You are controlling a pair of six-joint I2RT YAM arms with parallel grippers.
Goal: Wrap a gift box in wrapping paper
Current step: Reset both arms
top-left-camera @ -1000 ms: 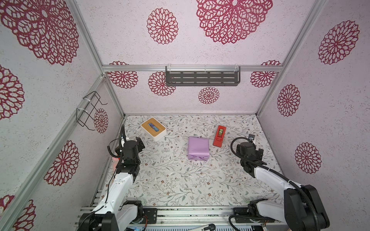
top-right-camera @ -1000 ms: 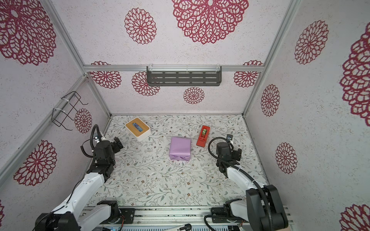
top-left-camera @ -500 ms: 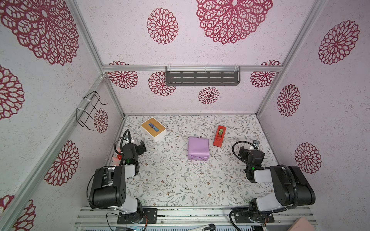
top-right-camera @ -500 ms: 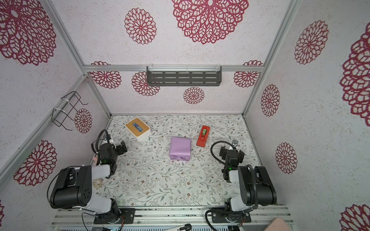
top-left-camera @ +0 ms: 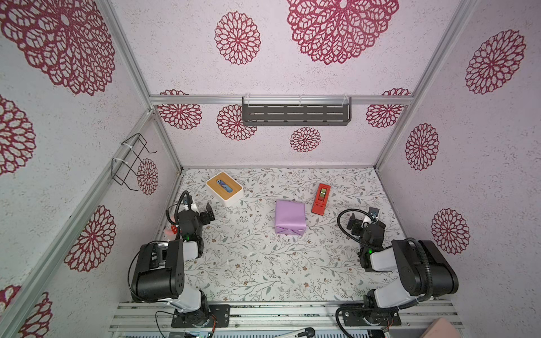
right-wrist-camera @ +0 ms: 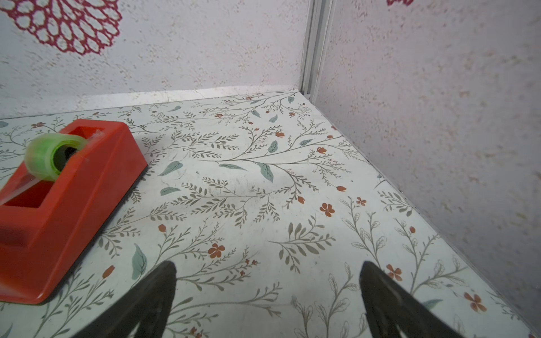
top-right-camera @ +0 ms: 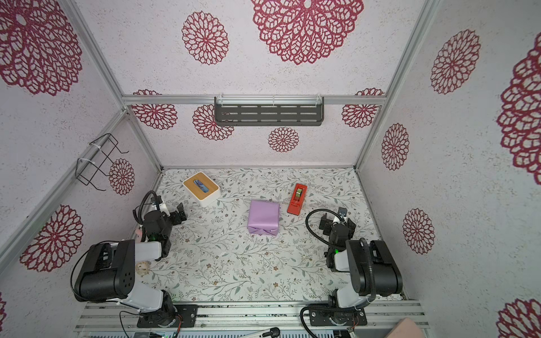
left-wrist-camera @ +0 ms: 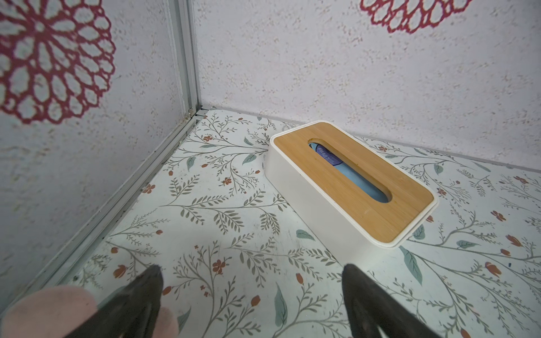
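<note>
Wrapping paper [top-left-camera: 289, 218], lilac side out, fully covers the gift box at mid table [top-left-camera: 248, 263]. Left gripper [left-wrist-camera: 248, 272] and right gripper [right-wrist-camera: 269, 266] both wide, empty, well apart from it.

Both arms tucked in, fingers wide.
Left arm [top-left-camera: 190, 224] and right arm [top-left-camera: 371, 235] sit folded, elbows high, wrists low; left fingers [left-wrist-camera: 146, 295] and right fingers [right-wrist-camera: 380, 292] stand spread far apart.

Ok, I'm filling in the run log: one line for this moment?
stage: wrap looks done | wrapped box: mid-table, not held | tape dispenser: beside box, apart | left gripper: open, empty | right gripper: open, empty
</note>
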